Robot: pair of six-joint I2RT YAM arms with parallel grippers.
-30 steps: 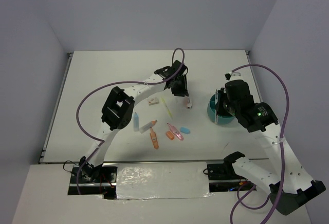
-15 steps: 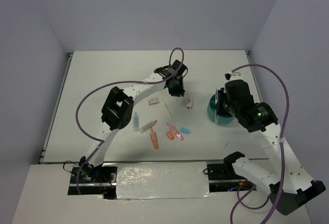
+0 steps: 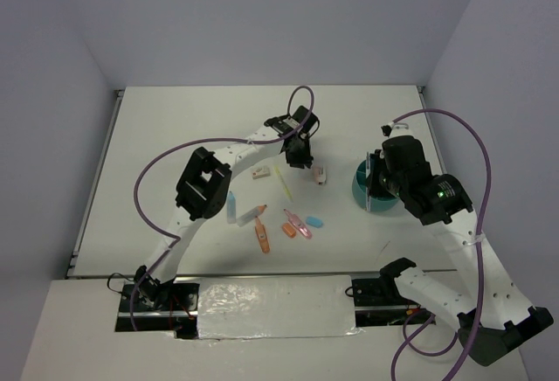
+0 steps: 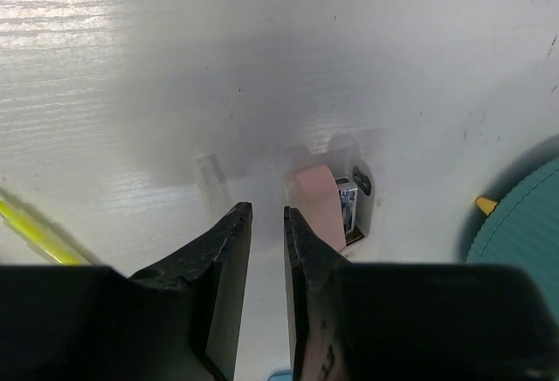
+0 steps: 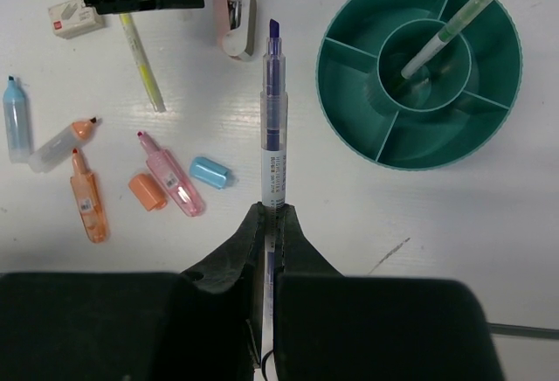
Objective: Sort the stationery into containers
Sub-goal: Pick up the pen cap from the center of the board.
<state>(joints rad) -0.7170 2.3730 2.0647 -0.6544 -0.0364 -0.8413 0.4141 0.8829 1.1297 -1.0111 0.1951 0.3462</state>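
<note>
My right gripper (image 5: 272,211) is shut on a purple highlighter (image 5: 273,110), which points forward to the left of the round teal divided cup (image 5: 419,141). A pale pen (image 5: 450,18) stands in the cup's centre well. My left gripper (image 4: 266,211) hovers over the table, jaws narrowly open with nothing between them. A pink stapler (image 4: 325,211) lies just beyond its right finger. From above, the left gripper (image 3: 301,159) is up-left of the stapler (image 3: 320,174), and the cup (image 3: 362,192) sits under the right gripper (image 3: 376,180).
Loose stationery lies left of the cup: a yellow pen (image 5: 141,62), a white eraser (image 5: 74,16), a light blue tube (image 5: 15,119), two orange highlighters (image 5: 86,206), a pink highlighter (image 5: 170,184), an orange cap (image 5: 147,191) and a blue cap (image 5: 210,172).
My left gripper has moved down and to the left, away from the stapler, its jaws a little narrower. The stapler stays on the table. The right arm has not moved.
</note>
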